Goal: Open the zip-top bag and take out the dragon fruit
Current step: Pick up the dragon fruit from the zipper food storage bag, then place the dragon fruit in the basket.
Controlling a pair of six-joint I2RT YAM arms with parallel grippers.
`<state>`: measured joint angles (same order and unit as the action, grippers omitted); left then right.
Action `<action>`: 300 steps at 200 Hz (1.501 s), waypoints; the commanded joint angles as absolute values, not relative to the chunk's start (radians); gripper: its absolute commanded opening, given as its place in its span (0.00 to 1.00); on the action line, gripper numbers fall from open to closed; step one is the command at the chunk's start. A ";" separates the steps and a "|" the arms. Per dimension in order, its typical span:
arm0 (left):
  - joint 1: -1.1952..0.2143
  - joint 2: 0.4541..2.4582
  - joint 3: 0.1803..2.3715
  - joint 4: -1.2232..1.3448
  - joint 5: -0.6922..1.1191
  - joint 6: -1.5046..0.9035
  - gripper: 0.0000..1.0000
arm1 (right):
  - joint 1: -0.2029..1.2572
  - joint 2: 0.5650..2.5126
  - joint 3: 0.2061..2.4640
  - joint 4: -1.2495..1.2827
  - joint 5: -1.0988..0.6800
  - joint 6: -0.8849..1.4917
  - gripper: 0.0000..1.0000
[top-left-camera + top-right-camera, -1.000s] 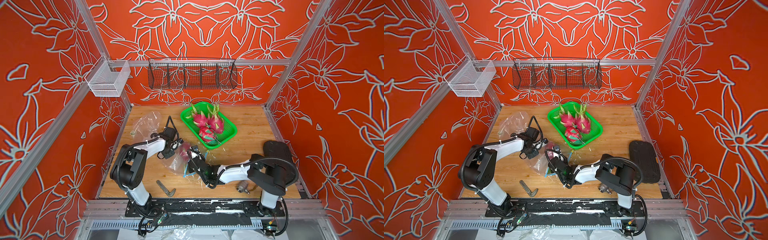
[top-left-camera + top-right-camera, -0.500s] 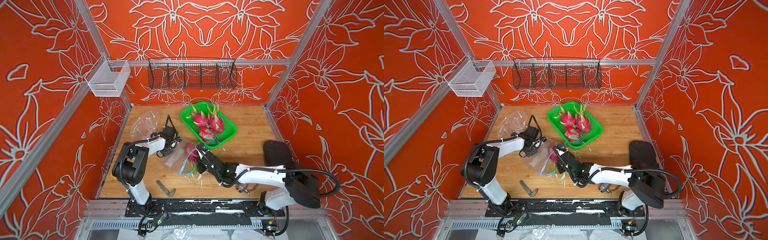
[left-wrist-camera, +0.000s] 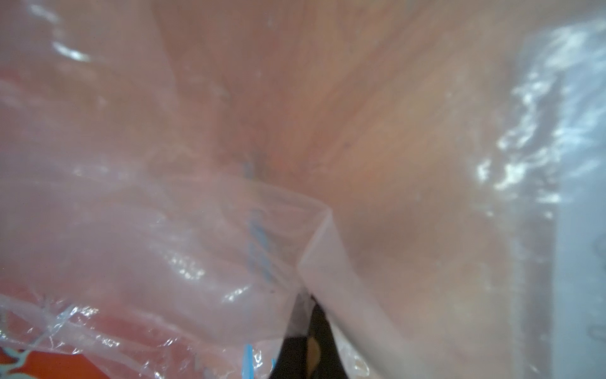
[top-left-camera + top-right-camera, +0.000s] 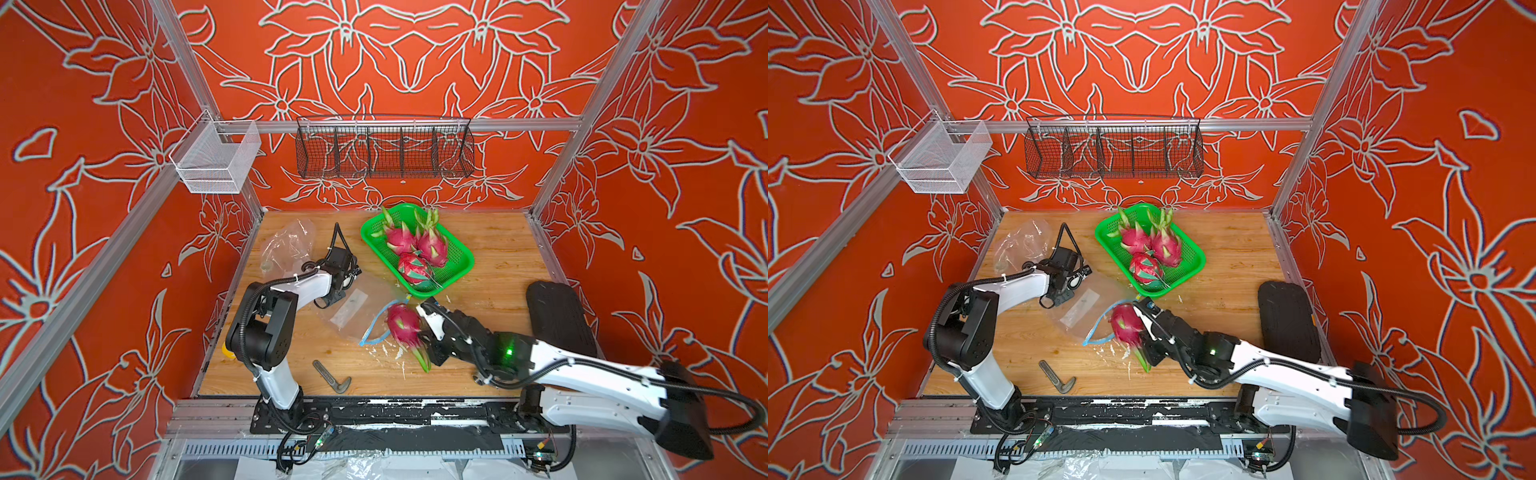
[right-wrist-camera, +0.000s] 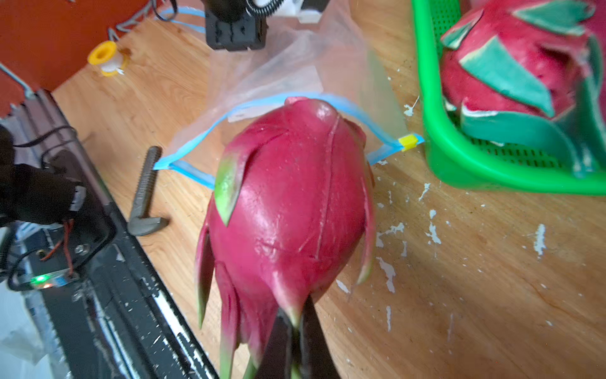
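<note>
A pink dragon fruit with green-tipped scales hangs just outside the mouth of the clear zip-top bag. My right gripper is shut on one of the fruit's scales. The bag's blue zip strip gapes open behind the fruit, with its yellow slider at one end. My left gripper is shut on the bag's far end. Plastic film fills the left wrist view.
A green basket holding three dragon fruits stands just behind the held fruit. A metal L-shaped tool lies near the front edge. A crumpled bag lies back left and a black pad lies at the right.
My right gripper has drawn the dragon fruit out of the bag, rightward and toward the front, with the arm stretched out. The bag has gone flat. The left gripper kept its hold.
</note>
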<state>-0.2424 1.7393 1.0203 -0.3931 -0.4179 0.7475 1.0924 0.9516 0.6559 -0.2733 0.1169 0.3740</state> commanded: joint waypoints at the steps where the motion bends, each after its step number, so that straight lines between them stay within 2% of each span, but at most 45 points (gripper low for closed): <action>1: -0.220 1.745 1.046 -0.412 -0.424 0.732 0.00 | 1.091 0.816 0.664 -0.416 0.139 0.366 0.00; 28: -0.202 1.706 1.050 -0.427 -0.403 0.727 0.00 | 1.089 0.695 0.718 -0.510 0.279 0.347 0.00; 54: -0.193 1.642 1.062 -0.462 -0.364 0.704 0.00 | 1.055 0.718 0.812 -0.522 0.388 0.272 0.00; 67: -0.190 1.608 1.080 -0.506 -0.331 0.685 0.27 | 1.007 0.772 0.866 -0.508 0.370 0.228 0.00; 76: -0.190 1.580 1.091 -0.541 -0.301 0.671 0.50 | 0.954 0.821 0.908 -0.499 0.340 0.198 0.00; 84: -0.187 1.549 1.100 -0.572 -0.266 0.662 0.65 | 0.908 0.865 0.948 -0.493 0.325 0.169 0.00; 91: -0.187 1.522 1.113 -0.603 -0.240 0.652 0.84 | 0.876 0.910 0.979 -0.484 0.334 0.135 0.00; 95: -0.186 1.506 1.123 -0.625 -0.220 0.645 0.99 | 0.862 0.936 0.999 -0.480 0.345 0.115 0.00; 129: -0.159 1.359 1.207 -0.753 -0.061 0.587 0.97 | 0.740 1.188 1.162 -0.430 0.400 -0.067 0.00; 164: -0.109 1.221 1.221 -0.784 0.099 0.532 0.97 | 0.612 1.411 1.309 -0.368 0.242 -0.177 0.00; 206: -0.078 1.126 1.114 -0.612 0.037 0.358 0.97 | 0.553 1.642 1.474 -0.323 0.086 -0.210 0.00; 241: -0.061 1.165 1.100 -0.602 0.062 0.268 0.97 | 0.534 1.821 1.597 -0.337 0.073 -0.183 0.00; 244: -0.061 1.169 1.097 -0.597 0.061 0.266 0.97 | 0.535 1.834 1.604 -0.342 0.078 -0.181 0.05; 253: -0.062 1.176 1.087 -0.581 0.057 0.262 0.97 | 0.534 1.862 1.620 -0.352 0.100 -0.174 0.31; 258: -0.059 1.180 1.082 -0.570 0.048 0.256 0.97 | 0.535 1.872 1.624 -0.358 0.116 -0.172 0.41; 272: -0.054 1.183 1.066 -0.541 0.031 0.240 0.97 | 0.533 1.863 1.610 -0.351 0.159 -0.171 0.56; 300: -0.036 1.177 1.038 -0.501 0.044 0.209 0.97 | 0.532 1.746 1.547 -0.330 0.219 -0.167 0.77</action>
<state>-0.0563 1.1828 1.0542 -0.5629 0.0349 0.2596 0.5396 1.8652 1.5738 -0.3534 0.1448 -0.1696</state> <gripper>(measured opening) 0.973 0.700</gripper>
